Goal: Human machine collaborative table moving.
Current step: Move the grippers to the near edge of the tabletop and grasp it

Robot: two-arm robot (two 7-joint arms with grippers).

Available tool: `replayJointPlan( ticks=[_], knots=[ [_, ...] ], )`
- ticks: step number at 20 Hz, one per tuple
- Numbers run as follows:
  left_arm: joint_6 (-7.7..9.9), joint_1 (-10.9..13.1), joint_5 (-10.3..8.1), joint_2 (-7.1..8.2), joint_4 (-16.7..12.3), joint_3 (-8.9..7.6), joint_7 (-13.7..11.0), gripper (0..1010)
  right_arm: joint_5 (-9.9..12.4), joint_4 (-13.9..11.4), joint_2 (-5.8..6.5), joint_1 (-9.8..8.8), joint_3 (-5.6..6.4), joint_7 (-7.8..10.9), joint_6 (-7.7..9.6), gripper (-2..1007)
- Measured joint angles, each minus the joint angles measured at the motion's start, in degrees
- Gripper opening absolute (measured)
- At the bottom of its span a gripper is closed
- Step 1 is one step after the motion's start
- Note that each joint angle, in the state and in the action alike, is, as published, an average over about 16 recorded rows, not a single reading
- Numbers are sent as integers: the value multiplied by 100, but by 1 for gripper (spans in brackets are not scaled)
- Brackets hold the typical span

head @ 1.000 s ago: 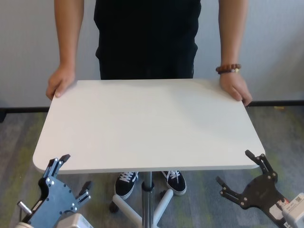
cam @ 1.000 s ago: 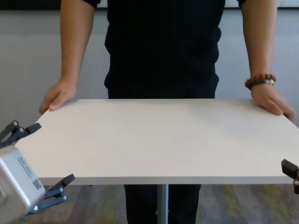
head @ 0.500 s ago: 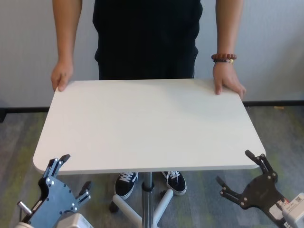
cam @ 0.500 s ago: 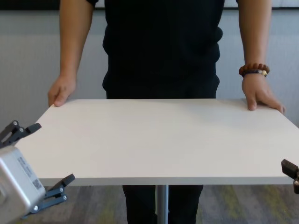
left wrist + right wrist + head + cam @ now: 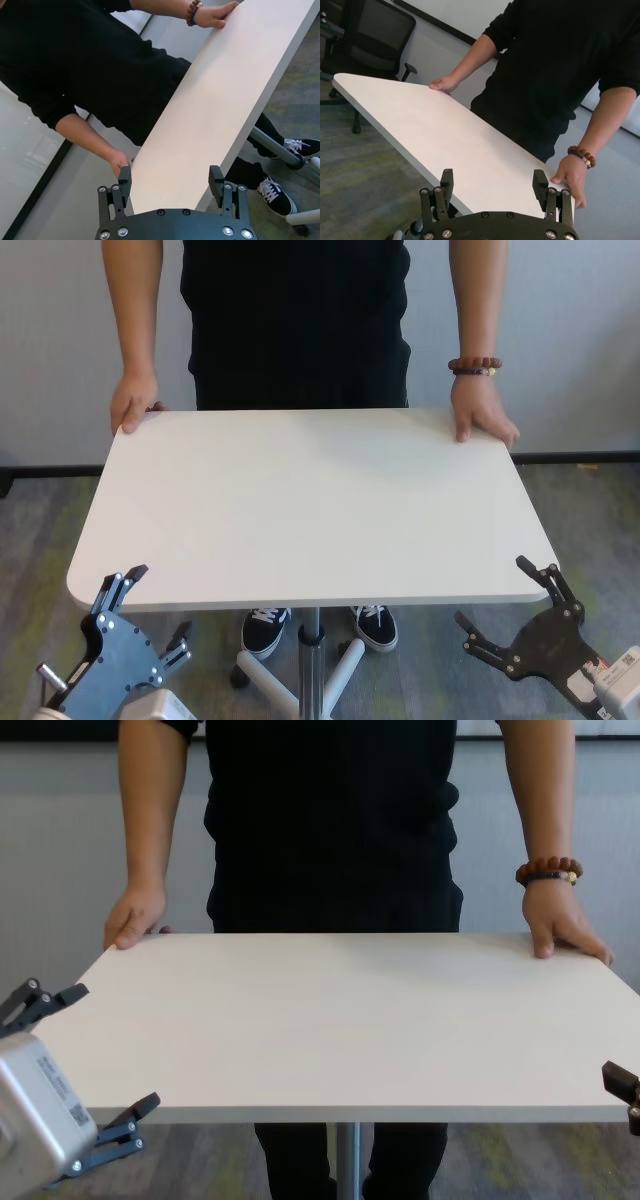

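The table [image 5: 310, 505] stands between the robot and the person [image 5: 296, 320], its white top level on a grey pole [image 5: 310, 640] with a wheeled base. Compared with a second ago, the person's hands have stayed near the far corners: the hand on the robot's left [image 5: 132, 402] now rests at the far edge with fingers curled over it, and the braceleted hand [image 5: 482, 418] lies flat on the far right of the top. The person's upper body has shifted slightly toward the robot's left. The tabletop itself has barely moved. The left gripper [image 5: 143, 610] sits at the near left corner, jaws apart, straddling the edge without clamping it; the right gripper [image 5: 512, 608] sits at the near right corner, jaws likewise wide apart and closed on nothing. Neither has changed position. Judgement: the person is settling a grip; the carry has not begun, since the robot has yet to clamp the near edge.
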Motion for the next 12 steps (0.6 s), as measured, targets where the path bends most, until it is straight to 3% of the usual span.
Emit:
replayJointPlan(
  ticks=[6,12],
  knots=[
    [-62,114,11,61,-111,-13,-103,1001,-17,-172,110,-11,-31,206,95,1005],
    [-34,370,183,237,-447,-84,-273,1001,-258,-594,298,-168,20,396,538,1005]
  ],
)
